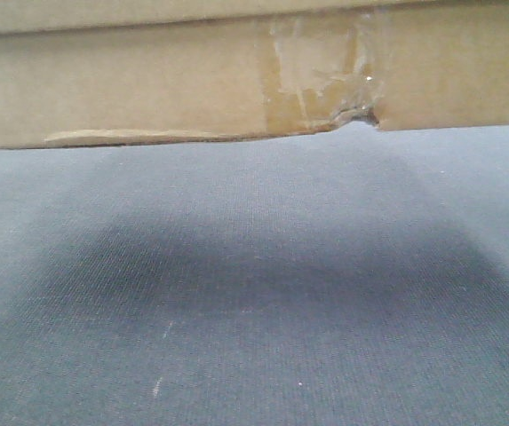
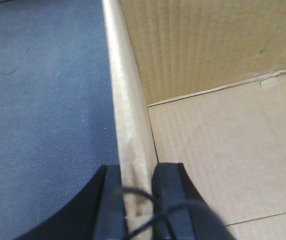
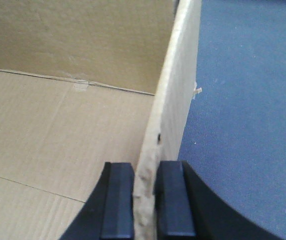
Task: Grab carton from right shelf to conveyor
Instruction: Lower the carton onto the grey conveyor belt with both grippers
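My left hand (image 2: pixel 139 170) is pinching a thin side wall of the carton (image 2: pixel 222 150). Its two black fingers (image 2: pixel 110 210) are nearly pressed together, with only the cardboard between them. One finger is on the outside of the wall and the other is inside the box. Past the outside finger I see the dark grey-blue conveyor (image 2: pixel 43 100), and past the inside finger I see the brown floor of the open box. A thin black wire crosses in front of this hand. My right hand (image 3: pixel 144 170) is doing the same on the other side wall. It is squeezed onto the rough top edge, with one finger inside the box and one outside, next to the belt. So the carton sits between my two hands, held by both walls. In the front view, its long brown side fills the top of the picture, with shiny clear tape (image 1: pixel 316 62) and a small torn notch (image 1: pixel 361 115) on the bottom edge. The belt spreads out below it, with a dark shadow on it. The box is hanging above the belt.
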`<state>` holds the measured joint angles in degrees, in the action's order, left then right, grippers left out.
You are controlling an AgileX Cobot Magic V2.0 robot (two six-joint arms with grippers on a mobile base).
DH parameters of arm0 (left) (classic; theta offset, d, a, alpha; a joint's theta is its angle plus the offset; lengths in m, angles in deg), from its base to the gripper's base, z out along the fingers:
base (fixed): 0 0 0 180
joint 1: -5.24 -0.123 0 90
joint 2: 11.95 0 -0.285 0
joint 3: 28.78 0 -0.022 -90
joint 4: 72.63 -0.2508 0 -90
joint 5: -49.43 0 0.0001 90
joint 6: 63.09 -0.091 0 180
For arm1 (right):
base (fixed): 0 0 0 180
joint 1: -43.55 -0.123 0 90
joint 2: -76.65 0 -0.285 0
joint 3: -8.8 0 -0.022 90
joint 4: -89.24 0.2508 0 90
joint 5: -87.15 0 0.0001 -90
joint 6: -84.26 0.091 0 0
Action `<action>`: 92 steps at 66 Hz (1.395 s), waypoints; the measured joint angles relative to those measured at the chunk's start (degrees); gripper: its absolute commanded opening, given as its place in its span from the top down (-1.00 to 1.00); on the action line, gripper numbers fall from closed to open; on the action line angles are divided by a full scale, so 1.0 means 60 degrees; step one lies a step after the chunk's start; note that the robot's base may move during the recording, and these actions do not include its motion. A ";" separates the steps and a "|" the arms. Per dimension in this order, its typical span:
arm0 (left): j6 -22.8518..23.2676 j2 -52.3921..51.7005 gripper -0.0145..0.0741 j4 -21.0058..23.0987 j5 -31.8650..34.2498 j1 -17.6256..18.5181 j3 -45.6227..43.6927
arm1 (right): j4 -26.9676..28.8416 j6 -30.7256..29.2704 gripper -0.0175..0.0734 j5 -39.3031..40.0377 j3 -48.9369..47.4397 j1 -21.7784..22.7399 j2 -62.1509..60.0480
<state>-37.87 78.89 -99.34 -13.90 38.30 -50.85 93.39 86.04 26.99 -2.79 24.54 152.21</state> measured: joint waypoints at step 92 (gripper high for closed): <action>-0.0730 0.1089 0.21 0.1402 0.3920 -0.2507 0.3263 | 0.0545 -0.0042 0.22 0.1393 0.0000 -0.0069 0.4650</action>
<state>-42.25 85.42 -90.93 9.62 23.25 -31.28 96.66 85.79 35.35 -2.79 24.13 180.11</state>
